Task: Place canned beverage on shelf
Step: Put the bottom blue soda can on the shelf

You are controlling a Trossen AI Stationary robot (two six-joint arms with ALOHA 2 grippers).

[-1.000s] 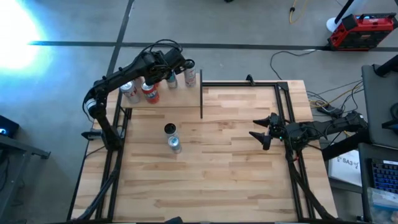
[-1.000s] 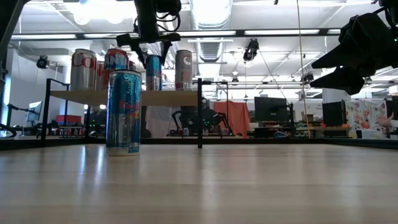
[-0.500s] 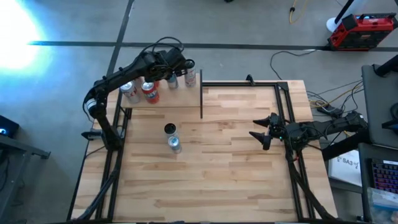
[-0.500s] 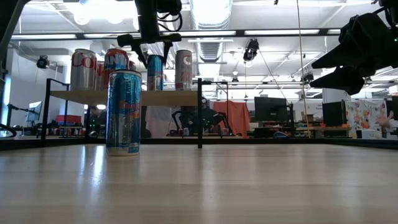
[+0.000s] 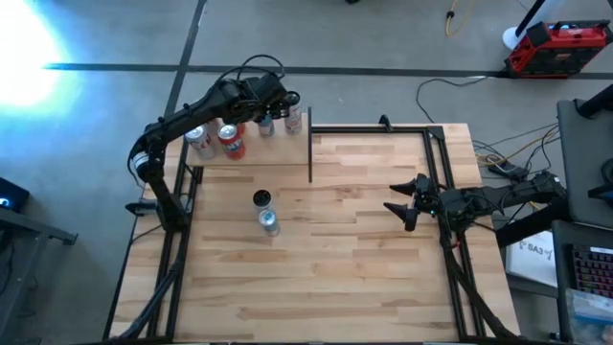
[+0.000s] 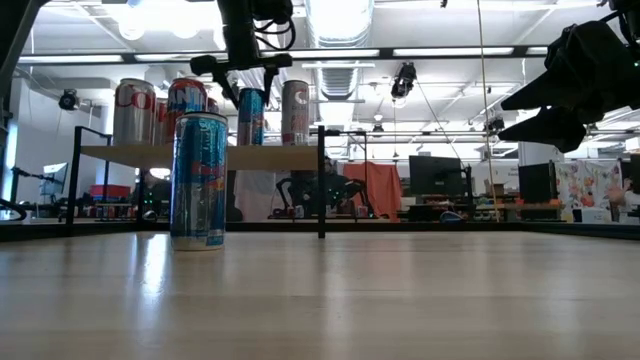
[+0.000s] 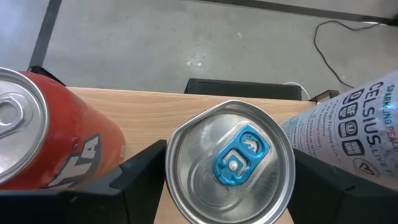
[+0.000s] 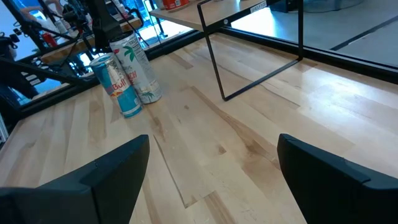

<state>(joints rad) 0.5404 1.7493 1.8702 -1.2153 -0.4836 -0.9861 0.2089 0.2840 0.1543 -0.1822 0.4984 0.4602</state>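
Note:
The shelf (image 5: 251,153), a pale board in a thin black frame, stands at the table's far left. On it are three red cans (image 5: 230,142), a silver can, a white can (image 5: 293,120) and a slim blue can with a blue tab (image 7: 230,165). My left gripper (image 5: 265,117) is above the blue can and shut on it. Two more cans (image 5: 265,211) stand upright on the tabletop, a blue one (image 6: 200,180) and a white one (image 8: 144,74). My right gripper (image 5: 397,206) waits open at the table's right side, fingers apart in its wrist view (image 8: 214,177). My left gripper pinches the blue can between its two fingers, on opposite sides of the wall just under the top rim (image 7: 171,158). The fingers (image 6: 236,88) come from above, slanting down toward the far edge. The can (image 6: 250,115) stays upright, its base at the shelf board's level.
The red can (image 7: 37,143) and the white can (image 7: 354,124) flank the held can closely on the shelf. The shelf's black front post (image 6: 321,180) stands right of them. The middle and near tabletop (image 5: 335,268) lies bare, and black frame rails run along both sides.
My left gripper has rolled a little about its own pointing line while staying over the shelf. The blue can between its fingers has stayed upright at the same spot.

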